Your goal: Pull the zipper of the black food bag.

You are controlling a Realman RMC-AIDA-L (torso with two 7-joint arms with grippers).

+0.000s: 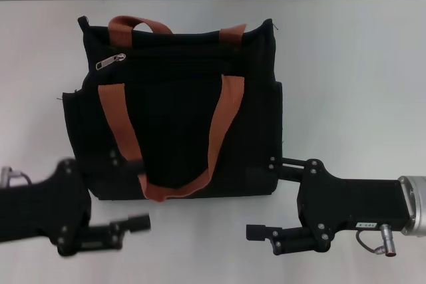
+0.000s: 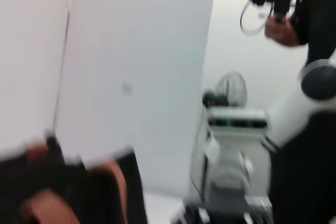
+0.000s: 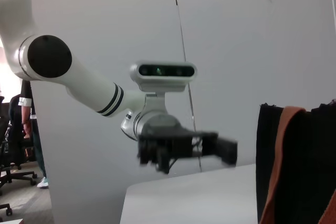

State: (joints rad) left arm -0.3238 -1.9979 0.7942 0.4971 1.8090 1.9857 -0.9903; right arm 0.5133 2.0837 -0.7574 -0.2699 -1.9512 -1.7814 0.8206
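the bag (image 1: 180, 108) stands upright on the white table (image 1: 353, 78), toward its far middle, with the front face turned to the head camera. two orange-brown straps (image 1: 223, 124) loop over it — one hangs down the front in a long u, the other arches over the top edge. the zipper (image 1: 110, 62) sits at the upper left of the front panel, its silver pull tab lying slanted along the zip track, with nothing touching it.

the left gripper (image 1: 136, 194) is low at the near left, just before the bag's bottom left corner; its fingers (image 1: 136, 223) point inward, one near the hanging strap, and they look spread apart with nothing between them. the right gripper (image 1: 263, 197) is at the near right, beside the bag's bottom right corner — one finger (image 1: 283, 163) reaches to the bag's side edge, the other (image 1: 259, 232) lies nearer the camera, apart, gripping nothing.

the right wrist view shows the left gripper (image 3: 210, 148) above the table edge, clear of the bag (image 3: 299, 166).
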